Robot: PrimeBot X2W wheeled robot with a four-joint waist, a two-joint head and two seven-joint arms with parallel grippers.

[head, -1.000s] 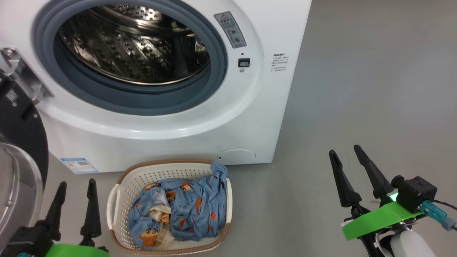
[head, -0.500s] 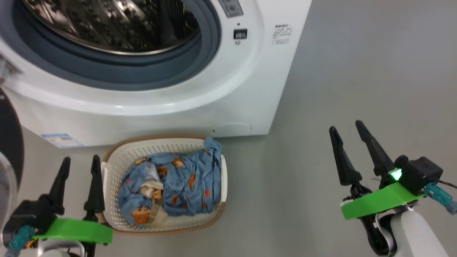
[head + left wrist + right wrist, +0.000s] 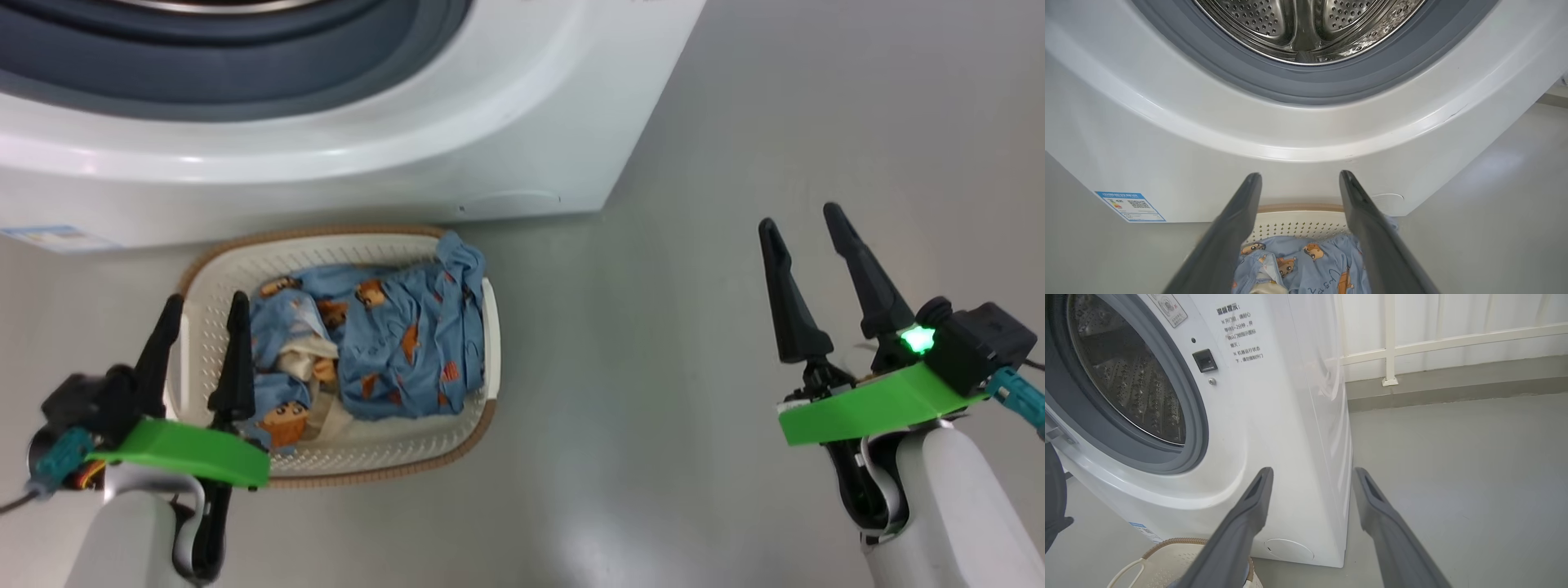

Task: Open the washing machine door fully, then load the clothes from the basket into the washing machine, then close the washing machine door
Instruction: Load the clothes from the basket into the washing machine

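The cream basket [image 3: 472,425] with a brown rim stands on the floor against the foot of the white washing machine [image 3: 506,122]. The light blue clothes [image 3: 408,343] with orange figures and a cream piece lie bundled in it. My left gripper [image 3: 206,299] hovers open over the basket's left wall, nothing between its fingers. Looking along that gripper [image 3: 1299,175], I see the clothes [image 3: 1306,261], the basket's far wall [image 3: 1298,222] and the steel drum [image 3: 1306,24]. My right gripper [image 3: 800,216] stands open over bare floor to the right. A dark edge of the washing machine door [image 3: 1052,490] shows swung open.
Grey floor [image 3: 669,343] stretches to the right of the basket and the machine. A blue energy sticker [image 3: 1131,206] sits low on the machine's front. A white railing [image 3: 1412,343] and a low kerb run behind the machine's right side.
The head camera has tilted down, so the machine slid up the picture. My left gripper has come right, from beside the basket to over its left wall. Both grippers stay open.
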